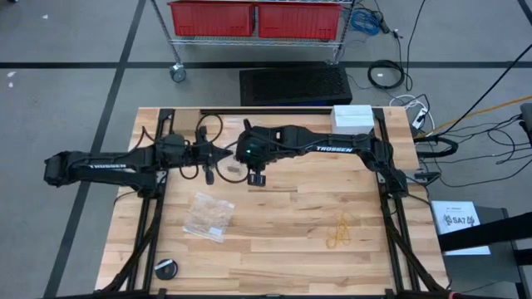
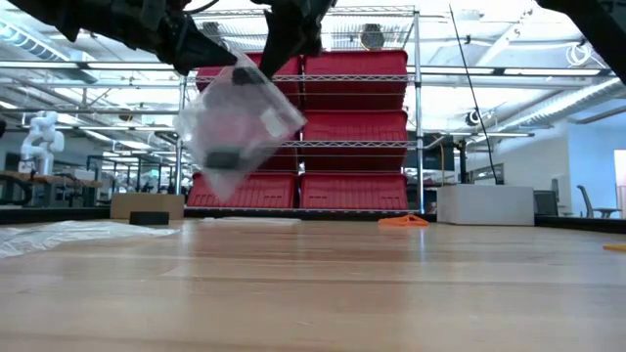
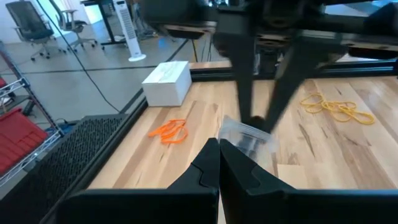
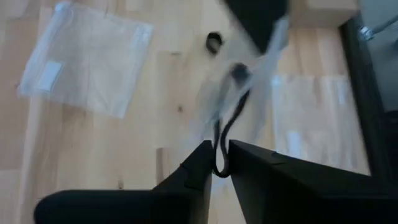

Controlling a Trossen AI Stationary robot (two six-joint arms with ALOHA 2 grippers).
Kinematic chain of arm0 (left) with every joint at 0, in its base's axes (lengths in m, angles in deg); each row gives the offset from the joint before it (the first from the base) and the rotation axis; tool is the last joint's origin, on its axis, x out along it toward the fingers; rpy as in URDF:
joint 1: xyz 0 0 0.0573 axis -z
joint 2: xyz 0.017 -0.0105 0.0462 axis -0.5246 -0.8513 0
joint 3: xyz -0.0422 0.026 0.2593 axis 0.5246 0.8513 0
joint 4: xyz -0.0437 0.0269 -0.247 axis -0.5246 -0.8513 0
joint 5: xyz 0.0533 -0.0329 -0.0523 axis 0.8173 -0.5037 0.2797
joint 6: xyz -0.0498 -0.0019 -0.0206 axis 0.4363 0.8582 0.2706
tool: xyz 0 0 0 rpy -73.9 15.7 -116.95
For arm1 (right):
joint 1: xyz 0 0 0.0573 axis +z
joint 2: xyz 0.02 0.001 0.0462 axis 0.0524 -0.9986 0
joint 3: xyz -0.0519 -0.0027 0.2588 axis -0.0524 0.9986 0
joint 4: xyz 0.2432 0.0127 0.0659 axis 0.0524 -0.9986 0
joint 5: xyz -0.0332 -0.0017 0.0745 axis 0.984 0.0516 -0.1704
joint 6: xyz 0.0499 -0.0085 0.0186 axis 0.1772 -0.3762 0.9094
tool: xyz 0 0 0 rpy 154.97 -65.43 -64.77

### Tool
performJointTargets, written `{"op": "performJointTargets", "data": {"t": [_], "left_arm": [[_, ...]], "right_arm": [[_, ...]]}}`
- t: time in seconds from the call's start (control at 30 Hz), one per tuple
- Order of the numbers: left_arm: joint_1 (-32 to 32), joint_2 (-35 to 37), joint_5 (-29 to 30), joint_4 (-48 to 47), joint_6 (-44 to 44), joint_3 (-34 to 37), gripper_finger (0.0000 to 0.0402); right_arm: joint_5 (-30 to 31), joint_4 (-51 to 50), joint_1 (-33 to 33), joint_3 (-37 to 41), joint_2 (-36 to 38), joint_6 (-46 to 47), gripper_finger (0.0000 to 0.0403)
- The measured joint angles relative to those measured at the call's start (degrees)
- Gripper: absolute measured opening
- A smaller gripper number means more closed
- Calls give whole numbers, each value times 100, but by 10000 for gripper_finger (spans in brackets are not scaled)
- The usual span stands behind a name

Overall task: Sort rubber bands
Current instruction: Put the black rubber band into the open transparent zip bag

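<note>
A clear plastic bag (image 2: 240, 122) with black rubber bands (image 2: 221, 157) inside hangs above the table's middle between both grippers. My left gripper (image 3: 219, 148) is shut on it from the left. My right gripper (image 4: 217, 160) is slightly open beside it. A black band (image 4: 222, 130) runs between the right fingertips. Pale yellow bands (image 1: 339, 232) lie on the table at the near right. Orange bands (image 3: 169, 130) lie near the far edge. A small black bundle (image 1: 166, 268) lies at the near left corner. My left gripper pinches an edge of the clear bag (image 3: 231, 138) between its two shut fingers, coming level from the table's left. The bag is lifted clear of the table and hangs tilted. My right gripper holds a black band at its fingertips, pointing down from above. A black band (image 4: 219, 152) shows between the fingertips; whether it lies inside the bag I cannot tell. The bag hangs below, clear of the table.
A second clear bag (image 1: 208, 217) lies flat on the table near the left middle. A white box (image 1: 352, 116) stands at the far right edge. Red bins on a wire rack (image 1: 256, 18) stand beyond the table.
</note>
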State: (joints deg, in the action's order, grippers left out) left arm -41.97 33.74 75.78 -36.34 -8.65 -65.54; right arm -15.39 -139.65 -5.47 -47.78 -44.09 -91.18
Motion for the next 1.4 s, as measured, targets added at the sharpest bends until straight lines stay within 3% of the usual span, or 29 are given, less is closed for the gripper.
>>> {"op": "performJointTargets", "data": {"t": [0.5, 0.73, 0.97, 1.1, 1.2, 1.4], "left_arm": [[2, 3, 90, 23, 2, 0, 0], [2, 138, 134, -57, -4, 0, 0], [0, 713, 922, -641, -41, 11, 0], [2, 1170, 1335, -941, -14, 63, 0], [0, 1536, 1701, -1249, 4, 63, 0], [0, 2198, 2143, -1636, 131, 66, 0]], "right_arm": [[19, -42, 4, 2, 157, 71, 167], [19, -817, 36, 0, 426, 316, 214], [-241, -920, 104, 769, 417, 394, 228], [-1164, 93, 144, 1818, 410, 293, 229], [-1659, 1439, 185, 2671, 400, 101, 229], [-1255, 4964, 175, 3948, 334, -204, 227]]}}
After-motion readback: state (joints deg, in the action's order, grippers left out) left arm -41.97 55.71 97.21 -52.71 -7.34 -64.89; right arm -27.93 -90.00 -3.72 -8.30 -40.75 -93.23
